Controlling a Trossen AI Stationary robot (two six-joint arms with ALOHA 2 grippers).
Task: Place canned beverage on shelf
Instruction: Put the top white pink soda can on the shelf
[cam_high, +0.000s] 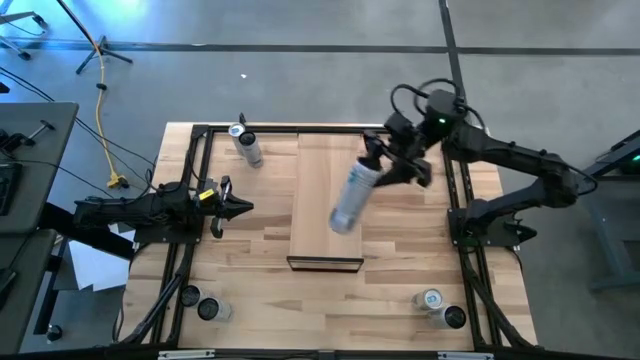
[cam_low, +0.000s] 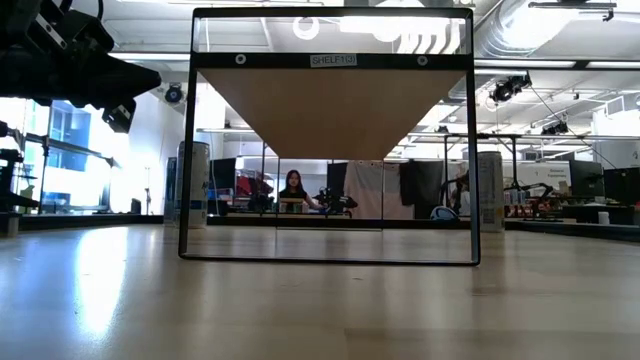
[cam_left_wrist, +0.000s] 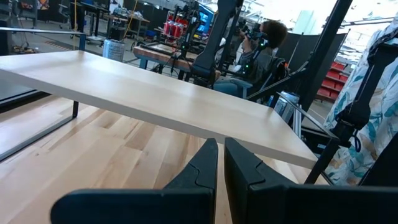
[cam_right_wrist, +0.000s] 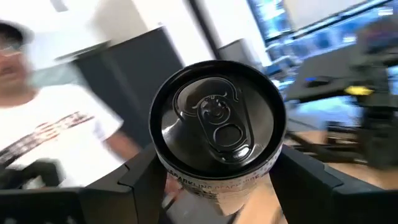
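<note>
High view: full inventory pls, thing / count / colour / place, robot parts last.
held can: 1, silver, tilted over the shelf's right side, in the right gripper
shelf: 1, pale wood, table centre
loose cans: 6, silver; two at back left, two at front left, two at front right
table: 1, butcher-block
left gripper: 1, dark, shut, left of the shelf
right gripper: 1, dark, gripping the held can

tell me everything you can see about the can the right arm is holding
The can is a tall, slim silver beverage can with pale bluish print and a dark lid with an unopened pull tab. The right pincer grips it just below the top rim, one finger on each side. It hangs tilted in the air above the shelf, bottom end pointing toward the shelf's front. Only the pincer touches it.
</note>
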